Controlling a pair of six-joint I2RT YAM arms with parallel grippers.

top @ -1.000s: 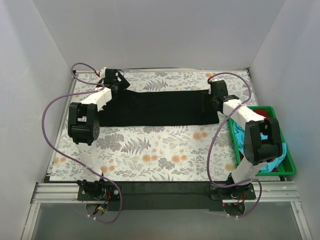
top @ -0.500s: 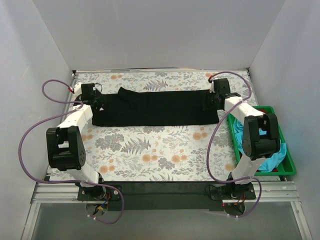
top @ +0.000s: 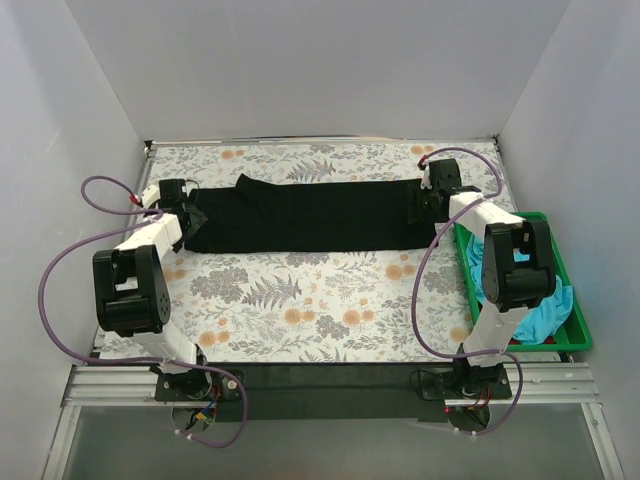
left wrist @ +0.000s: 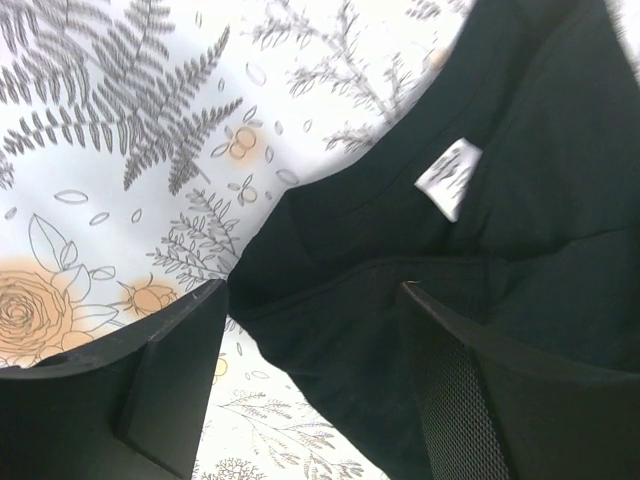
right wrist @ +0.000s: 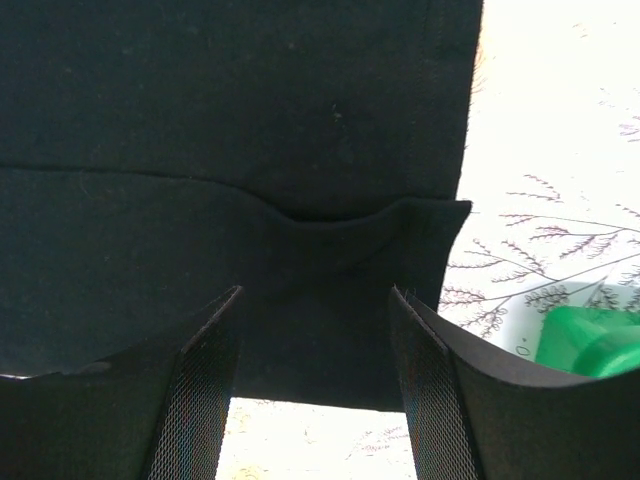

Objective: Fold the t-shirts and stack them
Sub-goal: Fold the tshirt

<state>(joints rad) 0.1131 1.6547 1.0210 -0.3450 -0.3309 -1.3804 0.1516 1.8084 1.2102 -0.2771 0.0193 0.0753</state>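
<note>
The black t-shirt (top: 310,215) lies folded into a long band across the far part of the floral table. My left gripper (top: 183,207) is open at the shirt's left end; in the left wrist view the collar with its white label (left wrist: 450,178) lies between and beyond the open fingers (left wrist: 170,370). My right gripper (top: 432,200) is open at the shirt's right end; in the right wrist view the black cloth (right wrist: 300,150) spans the gap between the fingers (right wrist: 430,380). A turquoise shirt (top: 525,310) lies in the green tray. The red shirt is mostly hidden.
The green plastic tray (top: 572,300) stands at the right edge of the table, its corner visible in the right wrist view (right wrist: 590,345). White walls enclose the table on three sides. Purple cables loop from both arms.
My left arm has swung from above the shirt's far left corner out to the left and down to its left end. My right gripper stayed at the shirt's right end.
</note>
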